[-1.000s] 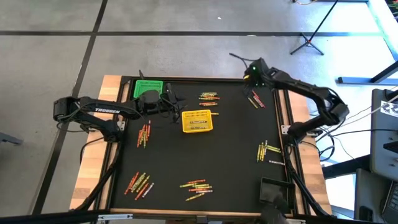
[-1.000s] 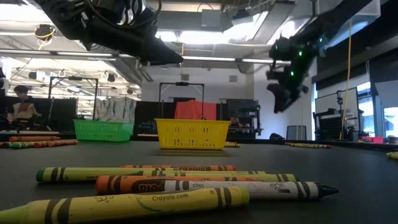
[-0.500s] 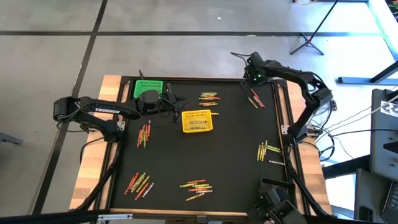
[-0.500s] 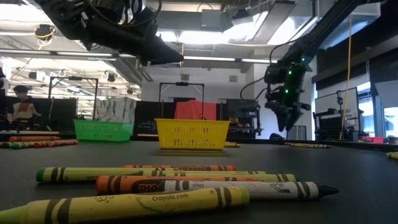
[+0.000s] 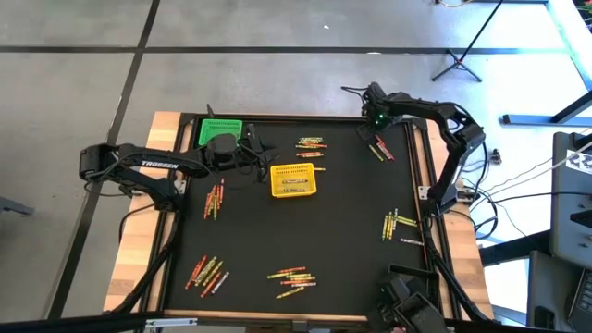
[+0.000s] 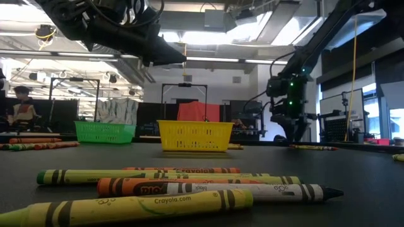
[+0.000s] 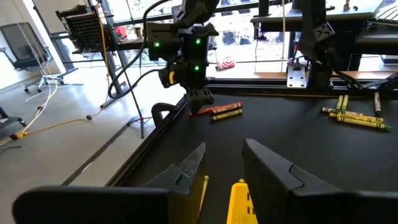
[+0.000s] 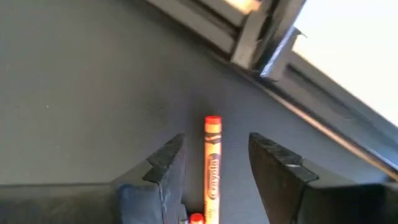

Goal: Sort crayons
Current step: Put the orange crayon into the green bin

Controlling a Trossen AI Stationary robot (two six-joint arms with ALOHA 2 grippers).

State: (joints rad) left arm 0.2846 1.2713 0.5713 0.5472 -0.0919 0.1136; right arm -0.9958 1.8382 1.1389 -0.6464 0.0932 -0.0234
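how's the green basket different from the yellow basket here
The green basket sits at the table's far left corner; the yellow basket stands nearer the middle. In the low view the green one shows farther back and smaller than the yellow one. They differ in colour. Both are upright mesh baskets.

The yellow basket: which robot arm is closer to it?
Left. The left gripper hovers just beside the yellow basket; the right gripper is away at the table's far right corner, over crayons.

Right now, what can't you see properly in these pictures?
- Green basket: the left arm covers part of it in the high view.
- Orange crayon: the right wrist view's edge cuts off its end.
- Crayons: too small in the high view to count.
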